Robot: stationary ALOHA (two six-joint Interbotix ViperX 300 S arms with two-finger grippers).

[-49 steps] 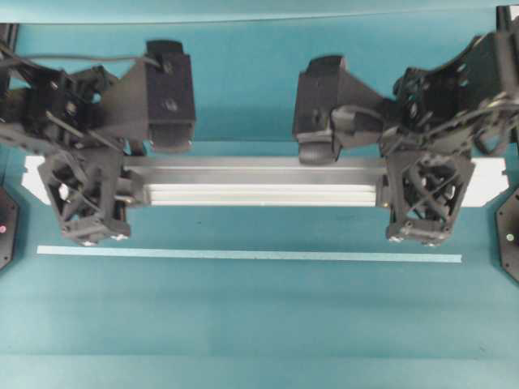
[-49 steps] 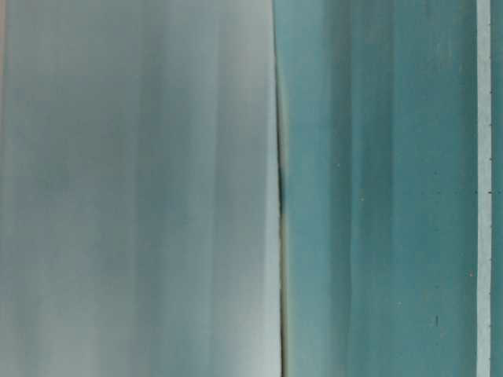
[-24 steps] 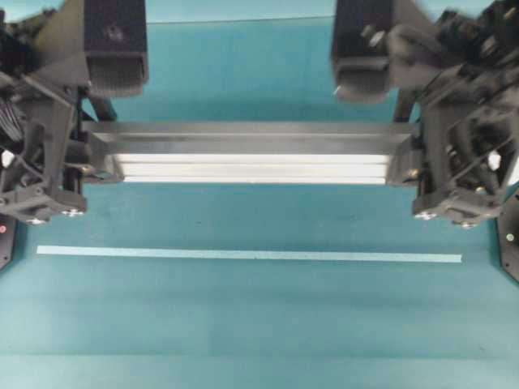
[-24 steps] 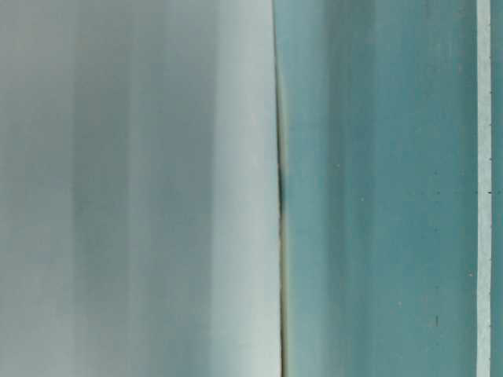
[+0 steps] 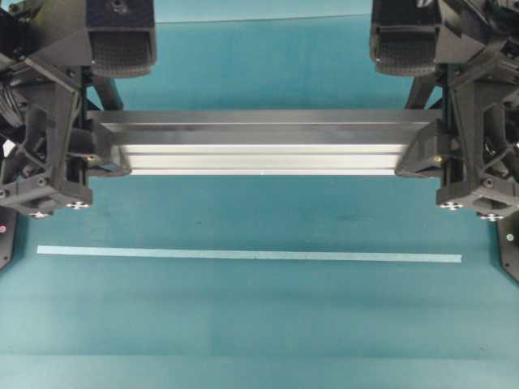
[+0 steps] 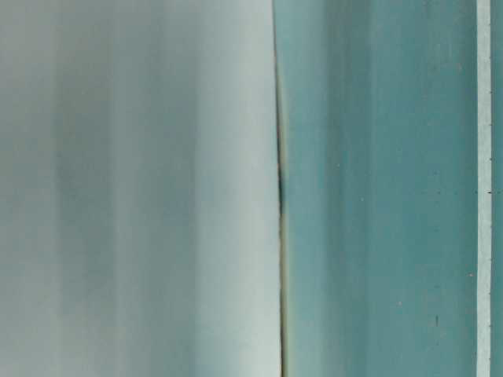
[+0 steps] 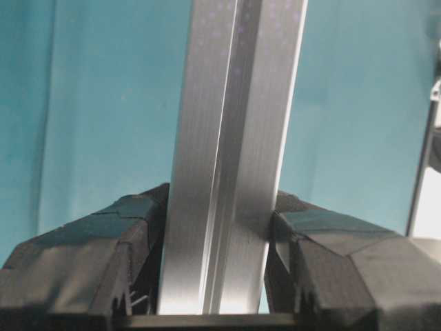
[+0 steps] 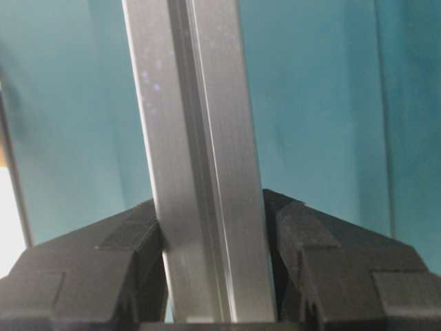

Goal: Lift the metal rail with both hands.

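The rail [image 5: 263,146] is a long, straight bar of silver aluminium with grooves that run along its whole length. In the overhead view it lies level across the upper middle of the frame. Its top face is darker grey and its lower side shines bright. It reaches from the left gripper [image 5: 101,150] to the right gripper [image 5: 422,150], and each end sticks out past its gripper.

In the left wrist view the rail [image 7: 231,158] goes straight up the middle of the frame, and the two black fingers [image 7: 103,255] press on its two sides at the bottom. The left gripper is clenched on the rail. In the right wrist view the rail [image 8: 196,158] stands the same way, a little tilted, and the fingers [image 8: 331,269] touch both its sides. The right gripper is also grasping the rail.

Below the rail in the overhead view, well apart from it, a thin pale strip [image 5: 247,254] lies flat on the teal table [image 5: 259,324], parallel to the rail.

The table-level view is blurred; only pale grey and teal areas show there.
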